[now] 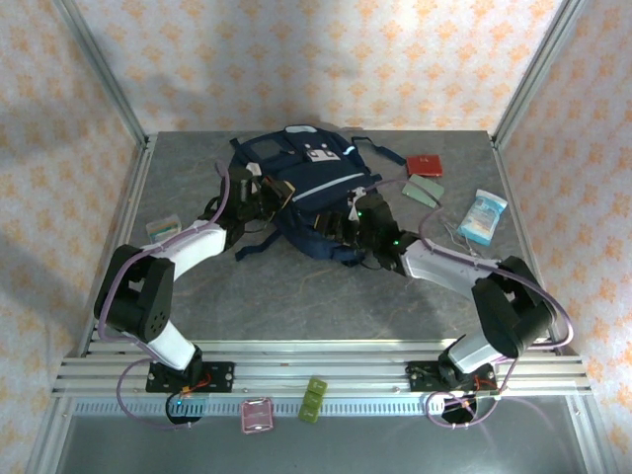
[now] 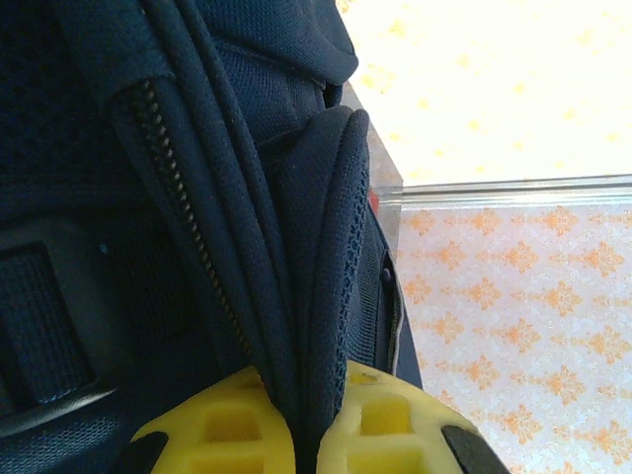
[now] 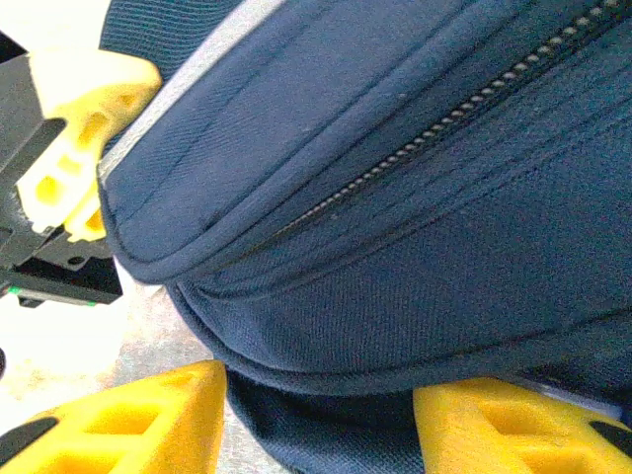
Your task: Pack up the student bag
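Observation:
The navy student bag [image 1: 308,184] lies at the back middle of the table, its white stripe and grey front patches facing up. My left gripper [image 1: 273,194] is at the bag's left side. In the left wrist view it [image 2: 306,400] is shut on a fold of navy fabric beside a zipper [image 2: 183,212]. My right gripper [image 1: 343,223] is at the bag's near edge. In the right wrist view it [image 3: 321,420] is open, its yellow fingers [image 3: 148,420] wide apart, with the bag's lower seam [image 3: 395,326] bulging between them.
Right of the bag lie a red flat item [image 1: 426,164], green flat items [image 1: 423,190] and a blue-white packet [image 1: 483,217]. A small green-and-pink case [image 1: 161,229] sits at the left. Pink [image 1: 257,415] and green [image 1: 314,399] items rest by the front rail.

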`<act>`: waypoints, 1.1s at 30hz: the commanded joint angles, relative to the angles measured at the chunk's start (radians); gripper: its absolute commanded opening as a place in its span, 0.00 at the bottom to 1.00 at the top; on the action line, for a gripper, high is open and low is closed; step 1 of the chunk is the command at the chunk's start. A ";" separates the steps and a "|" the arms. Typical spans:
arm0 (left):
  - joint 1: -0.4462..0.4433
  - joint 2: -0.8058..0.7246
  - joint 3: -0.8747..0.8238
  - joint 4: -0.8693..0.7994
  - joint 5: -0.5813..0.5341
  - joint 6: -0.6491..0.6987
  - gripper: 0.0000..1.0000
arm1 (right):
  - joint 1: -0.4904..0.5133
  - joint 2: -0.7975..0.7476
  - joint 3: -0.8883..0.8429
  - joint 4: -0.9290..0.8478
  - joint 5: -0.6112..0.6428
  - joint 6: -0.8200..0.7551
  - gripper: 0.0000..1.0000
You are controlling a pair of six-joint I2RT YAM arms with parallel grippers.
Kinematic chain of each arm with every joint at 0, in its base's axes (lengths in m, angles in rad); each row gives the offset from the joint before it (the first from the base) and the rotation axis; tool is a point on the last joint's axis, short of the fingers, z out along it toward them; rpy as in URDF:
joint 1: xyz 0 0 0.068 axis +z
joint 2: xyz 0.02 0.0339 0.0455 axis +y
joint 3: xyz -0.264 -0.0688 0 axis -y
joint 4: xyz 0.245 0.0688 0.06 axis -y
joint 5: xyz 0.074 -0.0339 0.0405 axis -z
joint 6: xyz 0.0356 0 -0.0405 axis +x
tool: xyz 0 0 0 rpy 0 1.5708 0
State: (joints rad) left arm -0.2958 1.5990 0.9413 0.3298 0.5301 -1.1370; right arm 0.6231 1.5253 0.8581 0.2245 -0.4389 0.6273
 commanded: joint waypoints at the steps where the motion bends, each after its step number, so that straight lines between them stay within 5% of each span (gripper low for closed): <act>1: -0.028 -0.071 0.042 0.149 0.042 -0.021 0.00 | -0.024 0.022 0.029 0.105 -0.072 0.072 0.53; 9: -0.045 -0.080 -0.001 0.150 0.038 -0.016 0.00 | -0.085 -0.032 0.012 0.275 -0.054 0.121 0.53; 25: -0.015 -0.071 -0.023 0.264 0.070 -0.121 0.00 | -0.085 -0.261 -0.133 0.004 0.157 -0.174 0.31; 33: -0.009 -0.064 -0.010 0.295 0.085 -0.155 0.00 | -0.083 -0.247 -0.183 0.004 0.189 -0.316 0.34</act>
State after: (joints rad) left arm -0.3046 1.5879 0.9051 0.4183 0.5251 -1.2579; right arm 0.5415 1.2789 0.6903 0.2260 -0.2935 0.4042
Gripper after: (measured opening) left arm 0.069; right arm 0.339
